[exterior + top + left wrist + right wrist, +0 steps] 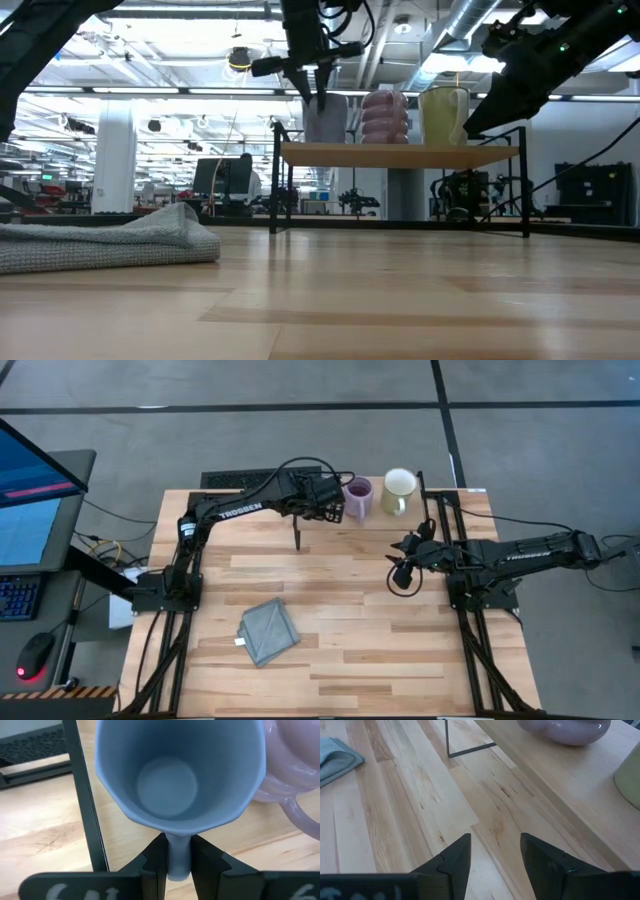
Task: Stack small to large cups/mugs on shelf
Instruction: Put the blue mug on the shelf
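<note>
Three mugs: all on the shelf, in a row along it.
Cloth point(269, 631): grey-blue, woven, folded into a rough square; lies on the plank tabletop point(340, 660) toward its front left, well apart from the shelf.
Left gripper point(178, 851): reaches over the shelf's left end; dark fingers point(152, 857) pressed in on the blue mug's handle from both sides, only the handle's width between them.
Blue mug point(179, 772): dusty blue, matt, faceted rim, round flat bottom seen from above; upright on the shelf, just beside the purple mug, leftmost of the three.
Purple mug point(358, 497): lavender, glossy, ribbed bulging wall, loop handle; middle of the row.
Green mug point(399, 490): pale yellow-green, smooth, straight-sided, tallest; right of the purple one, a small gap between.
Shelf point(400, 155): light-wood board, thin black metal legs, at the table's far edge.
Right gripper point(495, 855): in front of the shelf's right part, above the tabletop; fingers spread apart, nothing between them.
</note>
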`<action>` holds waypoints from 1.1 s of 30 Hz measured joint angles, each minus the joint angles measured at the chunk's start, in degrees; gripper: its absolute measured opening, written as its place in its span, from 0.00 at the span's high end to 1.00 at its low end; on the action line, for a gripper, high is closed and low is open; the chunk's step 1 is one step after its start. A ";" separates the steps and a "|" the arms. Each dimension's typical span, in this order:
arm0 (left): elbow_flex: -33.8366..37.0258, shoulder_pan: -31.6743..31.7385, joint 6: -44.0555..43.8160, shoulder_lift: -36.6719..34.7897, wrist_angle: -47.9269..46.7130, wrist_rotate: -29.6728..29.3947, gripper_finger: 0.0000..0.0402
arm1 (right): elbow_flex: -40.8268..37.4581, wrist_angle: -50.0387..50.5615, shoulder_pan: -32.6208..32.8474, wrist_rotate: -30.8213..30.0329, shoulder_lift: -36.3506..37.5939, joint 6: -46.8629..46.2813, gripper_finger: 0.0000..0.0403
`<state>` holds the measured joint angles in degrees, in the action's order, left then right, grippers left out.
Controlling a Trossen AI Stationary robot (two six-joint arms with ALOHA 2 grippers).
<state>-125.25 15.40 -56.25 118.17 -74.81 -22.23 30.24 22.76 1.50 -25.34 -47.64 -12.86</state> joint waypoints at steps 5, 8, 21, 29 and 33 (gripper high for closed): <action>0.00 0.00 -0.42 0.01 1.37 1.18 0.85 | 0.00 0.00 0.00 0.00 0.00 0.00 0.52; 0.00 0.02 -0.48 0.02 1.79 1.70 0.85 | 0.00 0.01 0.00 0.00 0.00 0.00 0.52; 0.04 0.33 0.66 0.17 1.99 2.50 0.80 | 0.00 1.27 0.02 0.01 0.01 -0.01 0.52; 0.04 0.33 0.51 0.17 2.15 2.58 0.71 | 0.00 1.25 0.02 0.02 0.02 1.34 0.52; 0.04 0.33 0.33 0.17 2.32 4.36 0.67 | 0.00 1.25 0.02 0.00 0.02 1.36 0.52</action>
<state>-125.21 15.73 -55.92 118.34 -72.49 -17.87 30.24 24.01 1.52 -25.34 -47.62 -11.51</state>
